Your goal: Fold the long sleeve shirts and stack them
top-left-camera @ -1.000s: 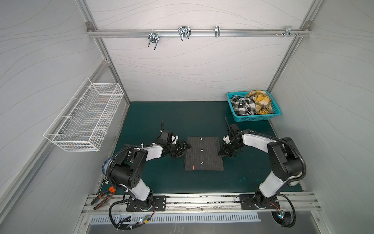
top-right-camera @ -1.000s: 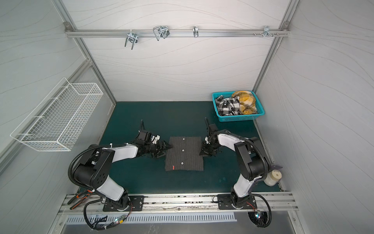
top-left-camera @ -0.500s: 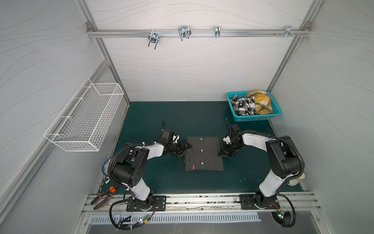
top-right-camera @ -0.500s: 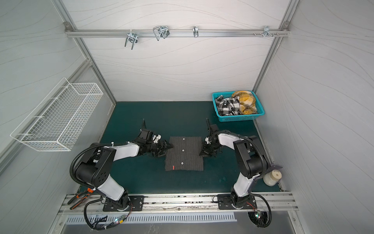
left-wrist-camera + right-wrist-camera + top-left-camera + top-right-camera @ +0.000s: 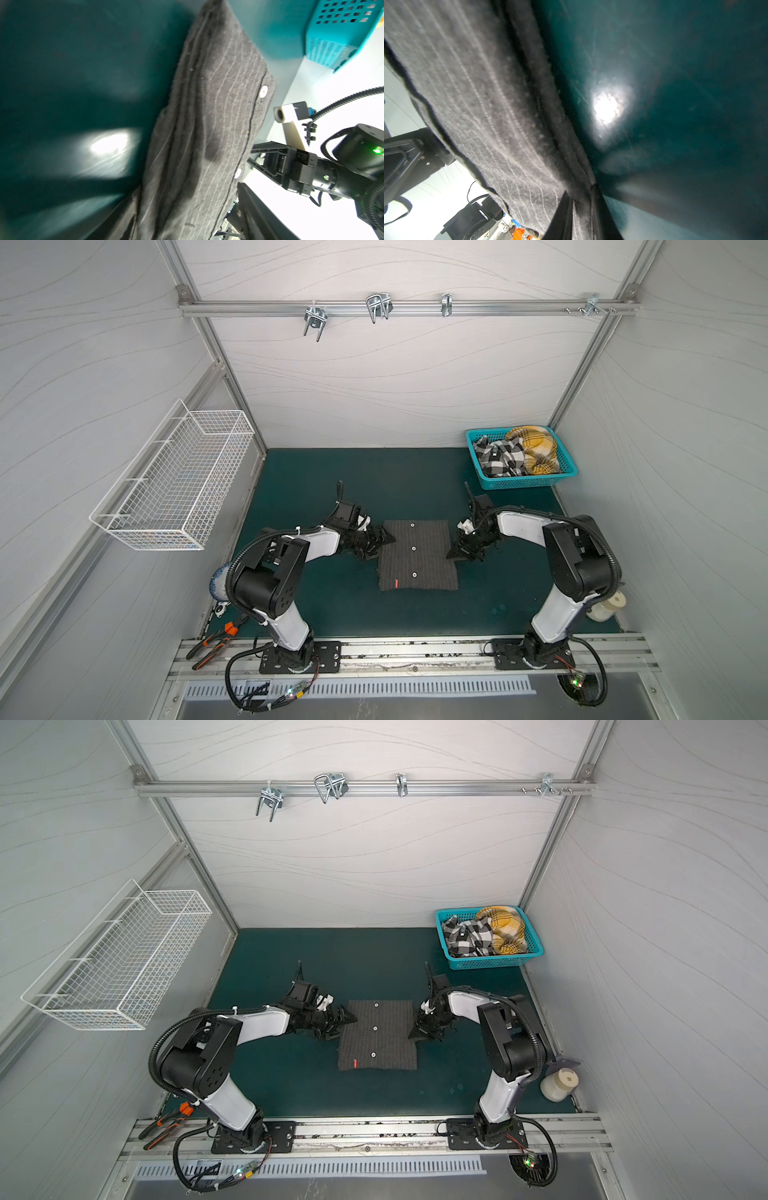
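A dark charcoal pinstriped shirt (image 5: 415, 556) (image 5: 376, 1036) lies folded into a flat rectangle mid-mat, pale buttons up. My left gripper (image 5: 380, 546) (image 5: 343, 1026) stands open at its left edge. In the left wrist view both fingers show, spread apart on either side of the cloth's folded edge. My right gripper (image 5: 455, 553) (image 5: 415, 1033) is shut on the shirt's right edge, and the right wrist view shows the folded layers (image 5: 488, 104) pinched between its jaws (image 5: 580, 214). The black-and-white plaid shirt (image 5: 500, 456) and the yellow plaid shirt (image 5: 536, 445) lie crumpled in the teal basket (image 5: 482, 479).
The teal basket sits at the mat's back right corner. A white wire basket (image 5: 178, 485) hangs on the left wall. Orange-handled pliers (image 5: 216, 641) lie at the front left, and a white roll (image 5: 604, 608) stands behind the right arm.
The right jaws have drawn in a little on the shirt's right edge. The left gripper and the shirt have barely moved.
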Robot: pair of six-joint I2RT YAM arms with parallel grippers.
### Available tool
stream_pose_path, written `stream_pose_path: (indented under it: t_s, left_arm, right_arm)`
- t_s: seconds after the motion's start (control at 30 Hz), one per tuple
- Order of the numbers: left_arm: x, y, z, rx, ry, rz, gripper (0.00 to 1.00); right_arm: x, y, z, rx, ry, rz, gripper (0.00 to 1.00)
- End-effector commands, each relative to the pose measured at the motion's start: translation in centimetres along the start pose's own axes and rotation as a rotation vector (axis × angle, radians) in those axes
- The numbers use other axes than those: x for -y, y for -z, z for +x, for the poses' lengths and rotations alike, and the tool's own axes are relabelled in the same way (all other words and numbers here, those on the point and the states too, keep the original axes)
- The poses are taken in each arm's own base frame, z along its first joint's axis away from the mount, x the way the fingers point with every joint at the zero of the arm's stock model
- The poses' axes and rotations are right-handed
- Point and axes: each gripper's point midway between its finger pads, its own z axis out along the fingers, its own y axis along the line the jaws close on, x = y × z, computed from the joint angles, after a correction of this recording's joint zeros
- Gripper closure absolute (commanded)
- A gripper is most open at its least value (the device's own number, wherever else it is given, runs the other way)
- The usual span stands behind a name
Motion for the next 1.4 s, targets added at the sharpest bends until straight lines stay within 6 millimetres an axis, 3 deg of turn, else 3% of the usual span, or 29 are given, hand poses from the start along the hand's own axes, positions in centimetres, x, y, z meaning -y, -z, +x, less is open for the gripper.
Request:
stream_pose_path:
  t_s: [0.0,0.27,0.57,0.93,1.13,1.27,1.37]
  left_arm:
    - [-7.0,-2.5,2.7,-0.077,0.140,-0.204,0.27]
    - [-6.2,-3.9,2.8,-0.102,0.148,-0.131,0.34]
    - [-3.8,-4.2,2.6,-0.110,0.129,0.004,0.51]
    - [-2.9,-4.1,2.5,-0.112,0.129,0.030,0.73]
    - [-2.8,-4.1,2.3,-0.107,0.119,0.030,0.82]
    - [-2.6,-4.1,2.2,-0.107,0.108,0.031,0.86]
    - [-2.2,-3.8,2.2,-0.102,0.100,0.038,0.88]
  right_arm:
    - [2.0,-1.5,0.2,-0.032,-0.041,0.068,0.82]
    - [2.0,-1.7,0.3,-0.042,-0.044,0.068,0.83]
    - [2.0,-1.8,0.3,-0.046,-0.046,0.069,0.83]
    - [2.1,-1.8,0.3,-0.046,-0.047,0.073,0.84]
    - [1.1,-0.1,0.3,0.018,-0.004,0.047,0.86]
    - [0.7,1.3,1.0,0.057,0.017,0.027,0.73]
    - [0.5,2.2,2.1,0.067,0.022,0.004,0.69]
